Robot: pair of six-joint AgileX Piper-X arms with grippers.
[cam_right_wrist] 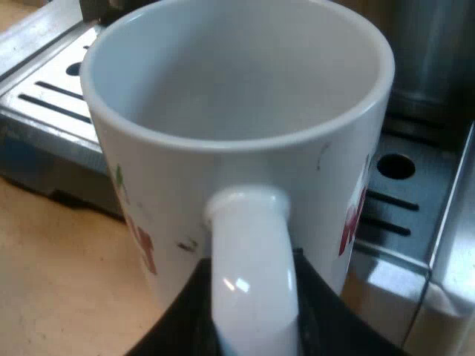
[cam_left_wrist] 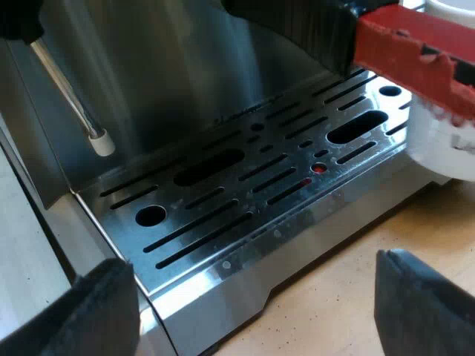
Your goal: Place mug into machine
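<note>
left tool (cam_left_wrist: 256, 315): two black fingers, blocky, matte | right tool (cam_right_wrist: 252, 326): black fingers, sloping edges

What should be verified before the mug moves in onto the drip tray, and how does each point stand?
1. Right gripper holds the mug by its handle: ok.
2. Mug upright, nothing inside: ok.
3. Nothing standing on the drip tray: ok.
4. Mug rim clears the holder's red handle end above the tray: cannot tell; the two look close.
5. Left gripper open, holding nothing, in front of the tray: ok.
6. Steam wand hangs at the tray's far end from the mug: ok.
</note>
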